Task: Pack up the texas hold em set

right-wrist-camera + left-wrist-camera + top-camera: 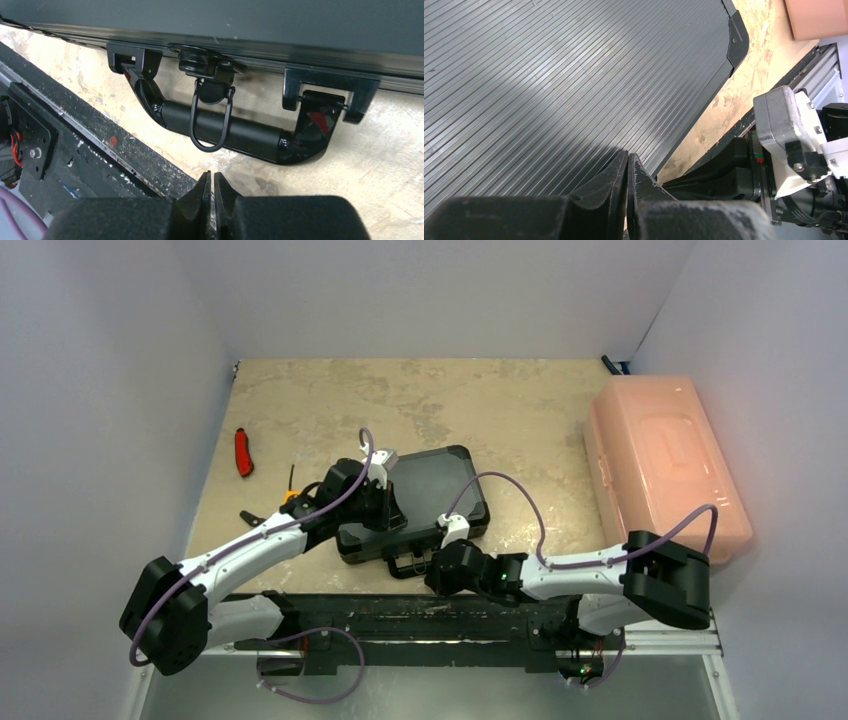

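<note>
Case (440, 490) lies closed and flat at mid-table (450, 400). Left hand (628, 162) pressed together over the ribbed lid. Right hand (211, 179) pressed together, empty, near the case's handle (240, 134), apart from it.

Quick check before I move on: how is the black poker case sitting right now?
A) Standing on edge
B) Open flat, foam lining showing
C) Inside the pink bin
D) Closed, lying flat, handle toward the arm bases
D: the case lies flat on the table with its ribbed lid up, and its handle faces the near edge where the arms are mounted.
</note>
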`<control>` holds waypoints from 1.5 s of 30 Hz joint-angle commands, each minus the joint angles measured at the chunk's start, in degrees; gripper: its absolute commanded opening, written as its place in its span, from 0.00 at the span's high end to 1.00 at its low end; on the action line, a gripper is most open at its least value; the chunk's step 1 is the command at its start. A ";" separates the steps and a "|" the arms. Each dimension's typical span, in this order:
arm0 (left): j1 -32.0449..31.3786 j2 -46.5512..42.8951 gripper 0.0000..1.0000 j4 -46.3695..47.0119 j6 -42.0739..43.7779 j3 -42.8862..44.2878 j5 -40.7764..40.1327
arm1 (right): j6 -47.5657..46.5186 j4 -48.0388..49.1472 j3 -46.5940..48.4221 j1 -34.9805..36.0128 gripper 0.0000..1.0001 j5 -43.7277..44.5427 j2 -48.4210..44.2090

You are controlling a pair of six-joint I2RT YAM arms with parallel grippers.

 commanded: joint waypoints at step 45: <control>-0.25 0.17 0.99 -8.13 1.08 -4.68 -3.16 | 2.81 0.05 6.40 1.77 1.00 13.02 1.18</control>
